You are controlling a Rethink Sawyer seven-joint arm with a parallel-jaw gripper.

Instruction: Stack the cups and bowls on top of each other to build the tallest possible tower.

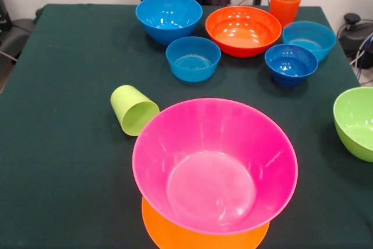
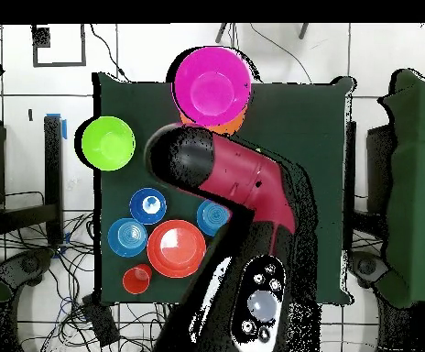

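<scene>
Nearest my front camera sits the tower [image 1: 210,202], and it is only two pieces high: the large light-orange bowl [image 1: 175,234] upside down as base, with the large pink bowl [image 1: 214,164] resting upright on it at about 6 o'clock on the table [image 1: 58,161]. That is all I would count as done.

Everything else is loose on the green cloth, largest first. At 3 o'clock, at the picture's edge, stands the medium lime-green bowl [image 1: 355,122]. At roughly 12 o'clock sit the medium red-orange bowl [image 1: 243,30] and, to its 9 o'clock, the medium blue bowl [image 1: 169,17]. Three small blue bowls remain: one at 5 o'clock of the medium blue bowl [image 1: 193,58], a darker one [image 1: 291,62] at 4 o'clock of the red-orange bowl, and a lighter one [image 1: 309,39] just beyond it. The ribbed orange cup [image 1: 285,4] stands upright at the far edge, at about 1 o'clock; the lime green cup [image 1: 133,109] lies on its side at the pink bowl's 10 o'clock, mouth toward me.

From overhead, the arm [image 2: 234,179] reaches over the table toward the tower, but the gripper is hidden under it, so I cannot tell whether it is released or clenched.

My judgement: early days, eight pieces left to stack
</scene>
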